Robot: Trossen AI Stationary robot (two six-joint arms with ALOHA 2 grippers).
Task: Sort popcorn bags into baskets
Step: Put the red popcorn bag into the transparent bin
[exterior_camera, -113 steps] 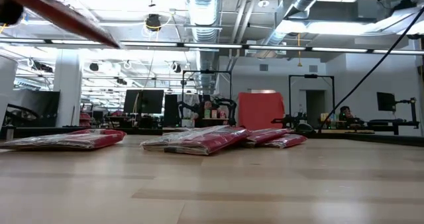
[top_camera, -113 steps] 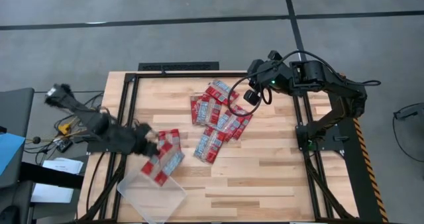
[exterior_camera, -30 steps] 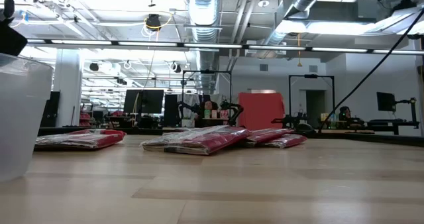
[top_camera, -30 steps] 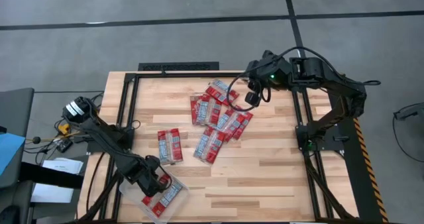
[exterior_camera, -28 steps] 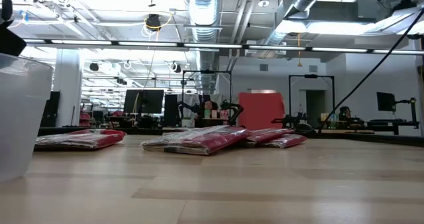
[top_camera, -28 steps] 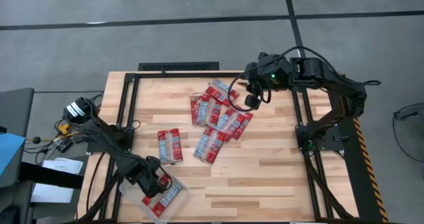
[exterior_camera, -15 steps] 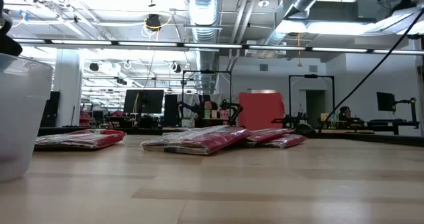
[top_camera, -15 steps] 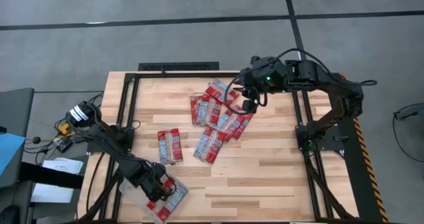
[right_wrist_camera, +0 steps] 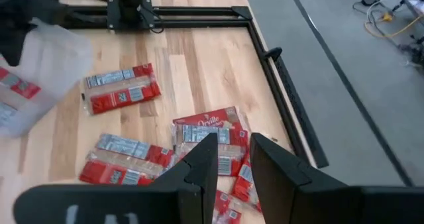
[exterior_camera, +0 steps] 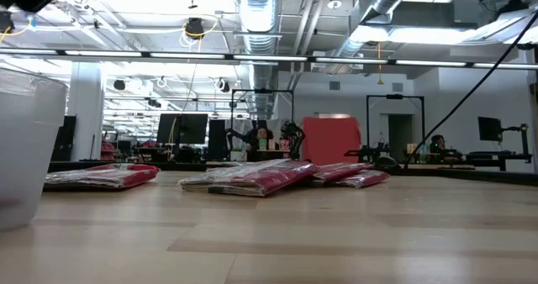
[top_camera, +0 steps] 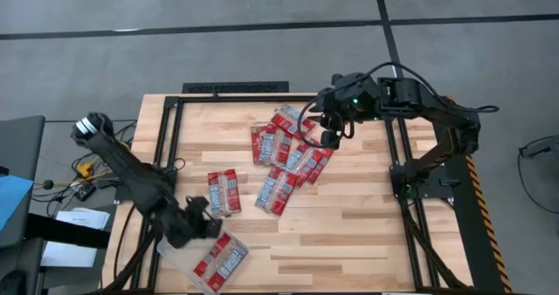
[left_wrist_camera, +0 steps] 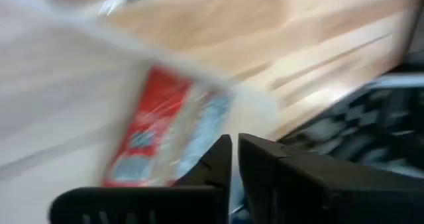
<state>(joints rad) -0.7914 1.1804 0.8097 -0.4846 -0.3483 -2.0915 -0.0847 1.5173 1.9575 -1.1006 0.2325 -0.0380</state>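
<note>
Near tabletop's front-left corner I see left gripper (top_camera: 203, 225), fingers nearly together and empty, beside clear tray (top_camera: 179, 258) holding popcorn bags (top_camera: 220, 258). One bag (top_camera: 224, 192) lies alone mid-tabletop. Right gripper (top_camera: 325, 136), fingers slightly parted and empty, hovers over main bag pile (top_camera: 286, 155).

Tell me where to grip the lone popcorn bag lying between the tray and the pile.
Come straight down on the lone popcorn bag and pinch across its narrow width at the middle panel. It lies flat on the table, apart from the pile and the tray, so both long edges are free.
</note>
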